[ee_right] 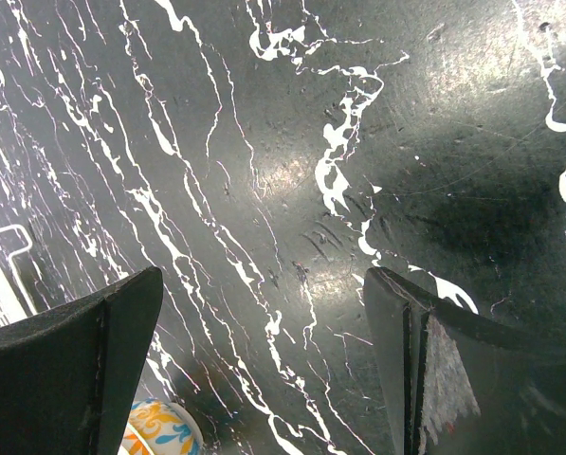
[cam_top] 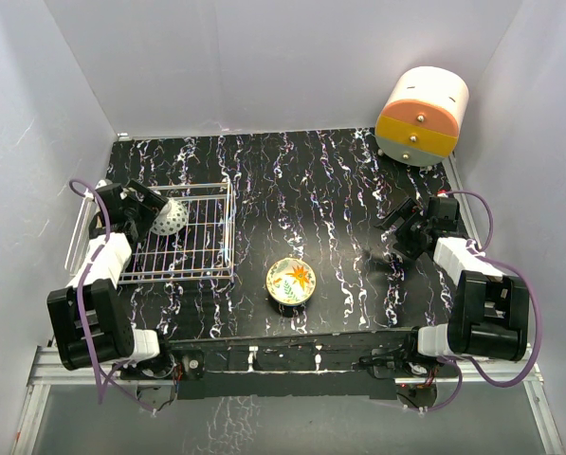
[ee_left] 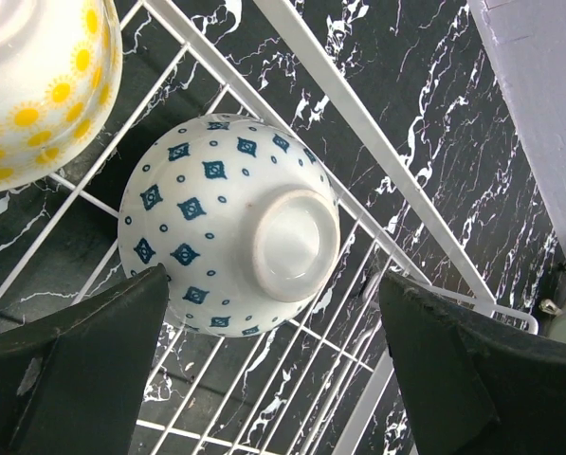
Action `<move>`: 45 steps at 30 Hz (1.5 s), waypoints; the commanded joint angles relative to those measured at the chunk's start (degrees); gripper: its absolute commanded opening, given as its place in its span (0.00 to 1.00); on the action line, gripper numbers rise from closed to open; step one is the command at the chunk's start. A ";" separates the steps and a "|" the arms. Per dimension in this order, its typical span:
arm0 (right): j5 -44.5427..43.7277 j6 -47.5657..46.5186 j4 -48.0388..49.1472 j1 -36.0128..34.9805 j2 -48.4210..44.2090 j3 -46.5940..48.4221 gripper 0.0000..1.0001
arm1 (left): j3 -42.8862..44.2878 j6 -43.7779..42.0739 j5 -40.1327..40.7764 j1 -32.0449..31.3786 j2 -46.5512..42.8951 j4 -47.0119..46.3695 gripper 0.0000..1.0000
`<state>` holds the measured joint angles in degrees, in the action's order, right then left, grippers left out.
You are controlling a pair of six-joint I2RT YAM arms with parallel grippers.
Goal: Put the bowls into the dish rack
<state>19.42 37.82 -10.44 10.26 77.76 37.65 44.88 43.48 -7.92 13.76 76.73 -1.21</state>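
The white wire dish rack (cam_top: 202, 256) sits at the left of the table. A blue-white bowl (cam_top: 172, 218) lies upside down in its back middle part, foot ring towards the left wrist camera (ee_left: 226, 223). Beside it in the rack (ee_left: 358, 114) rests a cream-yellow bowl (ee_left: 36, 85), partly cut off by the frame. My left gripper (ee_left: 273, 370) hovers open just short of the blue-white bowl, holding nothing (cam_top: 157, 209). A cream bowl with orange-green flowers (cam_top: 291, 281) stands upright on the table in the middle front. My right gripper (cam_top: 396, 237) is open over bare table (ee_right: 264, 370), the flowered bowl's edge (ee_right: 159, 431) by its left finger.
An orange-and-cream round drawer unit (cam_top: 421, 116) stands at the back right corner. White walls close in the black marbled table (cam_top: 339, 190) on three sides. The rack's raised right side (cam_top: 229, 223) lies between the rack floor and the flowered bowl.
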 commanded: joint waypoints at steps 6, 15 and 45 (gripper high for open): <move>-0.17 -0.03 2.31 0.20 -0.25 0.57 0.90 | 3.64 -5.46 1.44 0.30 -6.34 7.26 0.91; 0.02 -0.18 2.09 0.21 -0.72 0.45 0.90 | 7.37 -10.44 -4.32 0.05 -17.24 17.26 0.92; -1.30 -1.35 -1.15 0.20 -2.61 0.73 0.90 | 13.58 -28.76 28.45 -80.37 0.72 6.27 0.81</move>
<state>18.98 37.54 -12.45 10.26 77.08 37.65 59.55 15.14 16.99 -64.69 79.68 9.47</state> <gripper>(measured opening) 0.900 0.823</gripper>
